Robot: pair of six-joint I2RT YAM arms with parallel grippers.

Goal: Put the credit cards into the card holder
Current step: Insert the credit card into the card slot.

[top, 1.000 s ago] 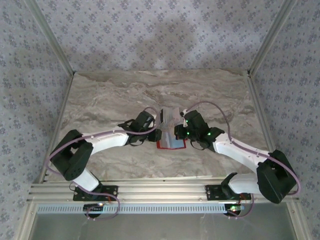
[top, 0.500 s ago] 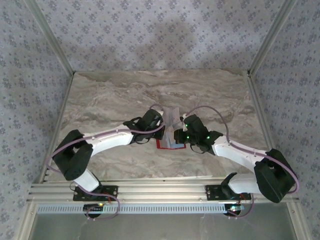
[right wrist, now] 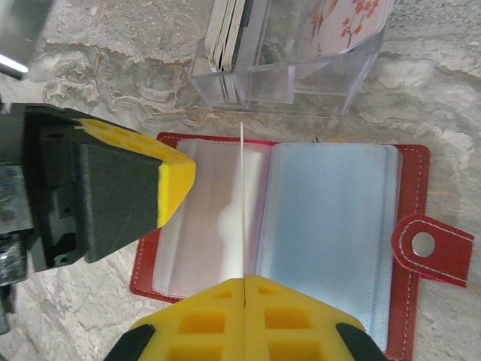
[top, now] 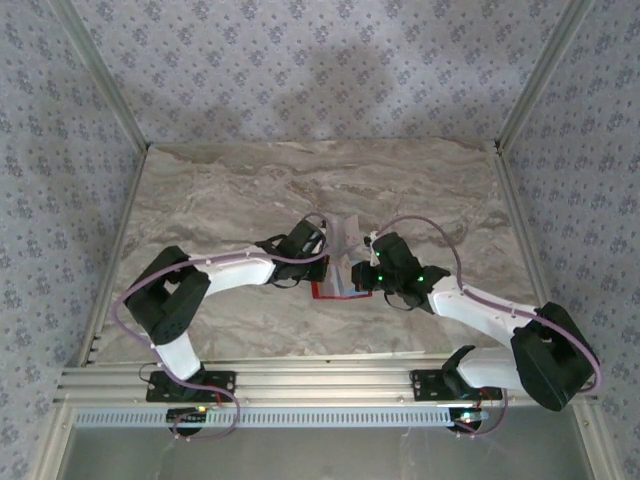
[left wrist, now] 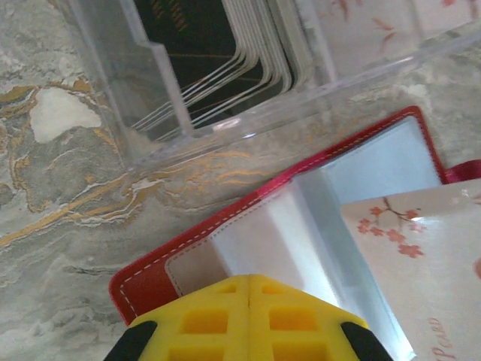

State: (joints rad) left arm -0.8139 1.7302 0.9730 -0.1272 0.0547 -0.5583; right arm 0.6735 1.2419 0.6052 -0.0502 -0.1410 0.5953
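The marble table (top: 220,200) is carrying everything near its middle. The card holder (right wrist: 331,218) is lying open there, red cover down and pale blue-grey clear pockets up, with its snap strap (right wrist: 432,248) sticking out at 4 o'clock in the right wrist view. It is looking soft and floppy (the leaves may be wanting to fold back), so pinning a leaf is seeming wiser than gripping it.

The left gripper (left wrist: 248,297) is appearing to do just that. Its fingers are closed together with nothing seen between them, and it is pressing on the leaf at the holder's 9 o'clock.

A clear stand (right wrist: 301,83) is sitting just beside the holder at 12 o'clock. It is keeping several cards (left wrist: 225,45) upright, one dark-faced and the others pale.

The right gripper (right wrist: 245,301) is clamping one card (left wrist: 421,271) by its near edge, so the card is standing on edge over the holder's fold. It is pinkish-beige with red blossom print. It is probably handling as light, thin, stiff and slick, so a hold on one short edge is leaving the far edge free to slide into a pocket.
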